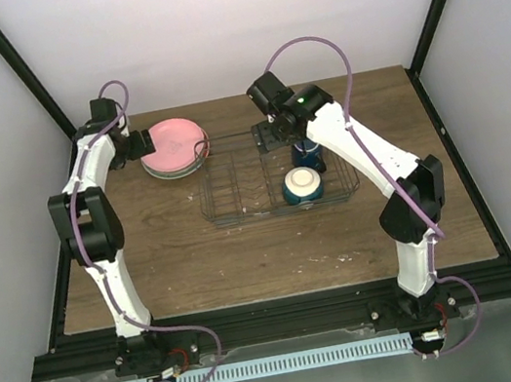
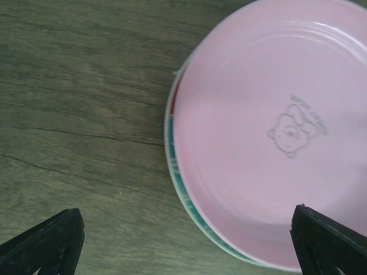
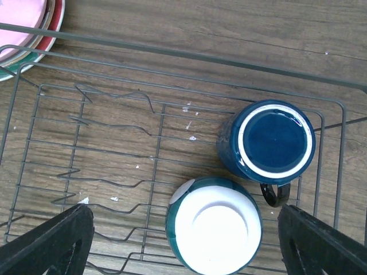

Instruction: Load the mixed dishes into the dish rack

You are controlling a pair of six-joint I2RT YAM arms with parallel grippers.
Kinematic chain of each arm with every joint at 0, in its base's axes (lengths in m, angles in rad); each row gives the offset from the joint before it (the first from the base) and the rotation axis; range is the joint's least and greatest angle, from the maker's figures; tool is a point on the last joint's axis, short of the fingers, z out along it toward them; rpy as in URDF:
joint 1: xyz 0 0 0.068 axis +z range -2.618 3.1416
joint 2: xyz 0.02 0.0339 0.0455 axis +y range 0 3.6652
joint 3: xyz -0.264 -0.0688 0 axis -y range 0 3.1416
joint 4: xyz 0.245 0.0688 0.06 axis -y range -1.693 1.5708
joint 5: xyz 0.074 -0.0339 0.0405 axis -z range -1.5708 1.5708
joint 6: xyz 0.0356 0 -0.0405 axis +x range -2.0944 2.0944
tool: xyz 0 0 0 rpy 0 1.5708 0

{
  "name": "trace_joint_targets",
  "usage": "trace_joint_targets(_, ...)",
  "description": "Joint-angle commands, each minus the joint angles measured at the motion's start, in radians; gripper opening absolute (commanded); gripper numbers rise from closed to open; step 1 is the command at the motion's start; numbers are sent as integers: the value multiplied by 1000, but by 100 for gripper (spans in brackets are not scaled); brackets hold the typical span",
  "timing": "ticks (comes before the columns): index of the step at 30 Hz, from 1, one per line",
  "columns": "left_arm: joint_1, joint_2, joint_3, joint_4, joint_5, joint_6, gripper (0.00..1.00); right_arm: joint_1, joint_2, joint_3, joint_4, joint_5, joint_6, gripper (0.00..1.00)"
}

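While both arms hang empty over the wooden table (image 1: 248, 261), most of the loading is not yet done, and the likely trouble runs from the big things down. First is the dish rack (image 1: 236, 189): thin wire that seems to stand loose on the wood, so I judge it could slide or tip if a plate is pushed against its prongs off line. Just left of it and outside it lies the pink plate (image 2: 258, 132) atop a stack, with the teal-and-red patterned plate (image 2: 182, 192) showing only as a rim beneath. A pinch on that edge might catch two plates or drag the pile. The cream bowl (image 3: 213, 226) and dark blue mug (image 3: 275, 140) sit close together in the rack's right end, easily knocked. The left gripper (image 2: 183, 226) hovers over the pink rim, fingers wide apart; the right gripper (image 3: 183, 215), fingers also spread, hangs above bowl and mug
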Motion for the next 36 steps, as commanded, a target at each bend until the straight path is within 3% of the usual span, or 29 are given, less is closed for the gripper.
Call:
trace_joint_targets(1,-1,56,64,-12,-93,-18,100,-20,8,8,30,-11,-1,89)
trace_joint_targets(6,0,105,88,9,-98,-27,94,-38,43,37,35,-22,-21,89)
trace_joint_targets(15,-3,200,148,6,-76,-39,66,-51,117,106,14,-28,-36,89)
trace_joint_targets(28,-13,273,223,0,-93,-30,55,-58,151,127,14,-28,-25,89)
trace_joint_targets(36,-13,293,246,-8,-104,-25,37,-61,167,133,14,-28,-26,90)
